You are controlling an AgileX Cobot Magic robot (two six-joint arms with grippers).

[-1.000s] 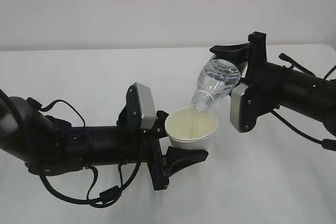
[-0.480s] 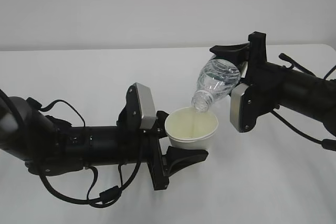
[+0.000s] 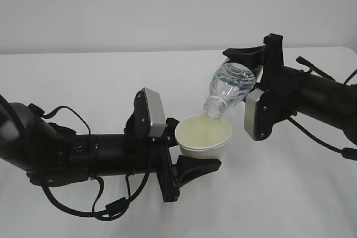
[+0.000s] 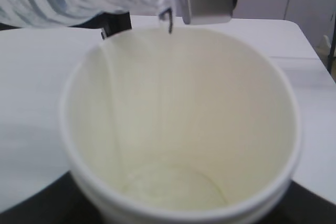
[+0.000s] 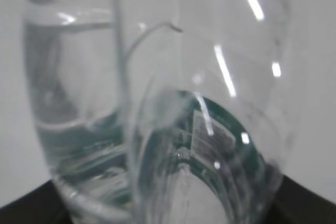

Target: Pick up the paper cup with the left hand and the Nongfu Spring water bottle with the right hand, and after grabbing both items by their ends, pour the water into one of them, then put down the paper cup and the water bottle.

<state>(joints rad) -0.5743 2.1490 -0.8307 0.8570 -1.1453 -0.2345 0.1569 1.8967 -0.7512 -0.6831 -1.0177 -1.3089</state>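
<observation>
My left gripper (image 3: 196, 150) is shut on the white paper cup (image 3: 204, 142) and holds it upright above the table. In the left wrist view the cup (image 4: 178, 129) fills the frame, with a little water (image 4: 173, 187) pooled at its bottom. My right gripper (image 3: 246, 77) is shut on the base end of the Nongfu Spring water bottle (image 3: 230, 87), which tilts mouth-down just over the cup's far rim. In the right wrist view the bottle (image 5: 157, 103) shows close up, with its green label (image 5: 231, 145) and water inside. Both grippers' pads are mostly hidden.
The white table (image 3: 83, 76) lies beneath both arms. The grey block (image 3: 255, 112) on the right arm hangs close to the cup's right side. The left arm's cables (image 3: 106, 207) loop low over the tabletop.
Both arms, the cup and the bottle hold the same pose. The thin stream from the bottle's mouth into the cup looks fainter now.
</observation>
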